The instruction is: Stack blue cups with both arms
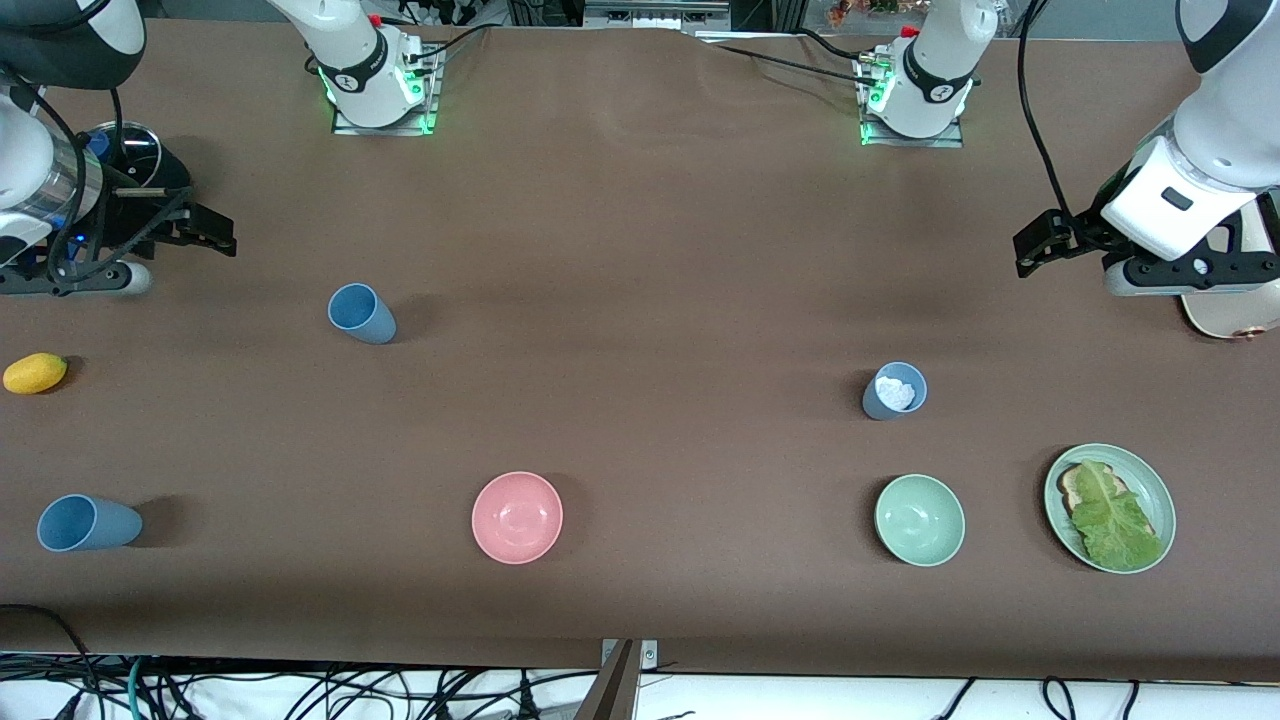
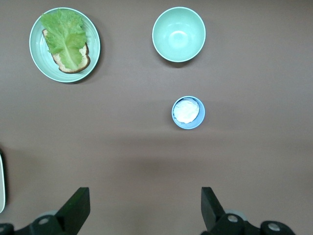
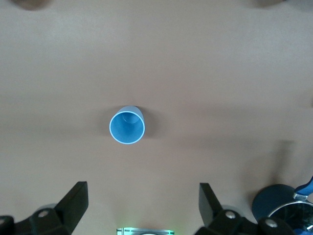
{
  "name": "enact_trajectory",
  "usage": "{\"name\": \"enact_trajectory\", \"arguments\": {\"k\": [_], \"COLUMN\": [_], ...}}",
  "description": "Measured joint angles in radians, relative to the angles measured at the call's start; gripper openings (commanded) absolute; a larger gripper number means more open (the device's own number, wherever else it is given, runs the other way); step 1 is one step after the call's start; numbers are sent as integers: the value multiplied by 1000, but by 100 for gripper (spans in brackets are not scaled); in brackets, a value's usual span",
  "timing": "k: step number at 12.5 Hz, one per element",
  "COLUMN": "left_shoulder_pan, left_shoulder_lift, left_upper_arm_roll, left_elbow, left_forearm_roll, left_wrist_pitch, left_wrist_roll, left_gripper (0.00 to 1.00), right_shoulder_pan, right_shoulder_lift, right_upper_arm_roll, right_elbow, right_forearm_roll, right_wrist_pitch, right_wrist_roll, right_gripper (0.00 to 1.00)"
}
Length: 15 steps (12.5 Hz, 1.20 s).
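Three blue cups stand upright on the brown table. A mid-blue cup (image 1: 362,313) also shows in the right wrist view (image 3: 127,126). Another mid-blue cup (image 1: 88,523) stands near the front edge at the right arm's end. A greyer blue cup (image 1: 895,391) with something white inside also shows in the left wrist view (image 2: 188,112). My right gripper (image 1: 215,237) (image 3: 143,191) is open and empty over the table beside a dark pot. My left gripper (image 1: 1032,256) (image 2: 145,196) is open and empty over the table at the left arm's end.
A pink bowl (image 1: 517,517), a green bowl (image 1: 919,520) (image 2: 179,34) and a green plate (image 1: 1160,490) (image 2: 36,54) with bread and lettuce lie near the front. A yellow fruit (image 1: 35,373), the dark pot (image 1: 130,150) (image 3: 279,203) and a cream dish (image 1: 1225,315) sit at the table's ends.
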Motion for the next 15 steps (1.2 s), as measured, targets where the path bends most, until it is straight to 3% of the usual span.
{"name": "enact_trajectory", "arguments": {"k": [15], "left_shoulder_pan": [-1], "left_shoulder_lift": [1], "left_upper_arm_roll": [0], "left_elbow": [0], "left_forearm_roll": [-1], "left_wrist_pitch": [0], "left_wrist_roll": [-3], "left_gripper": [100], "right_shoulder_pan": [0], "right_shoulder_lift": [1], "right_upper_arm_roll": [0], "right_elbow": [0], "right_forearm_roll": [0], "right_wrist_pitch": [-15], "right_wrist_roll": [0], "right_gripper": [100]}}
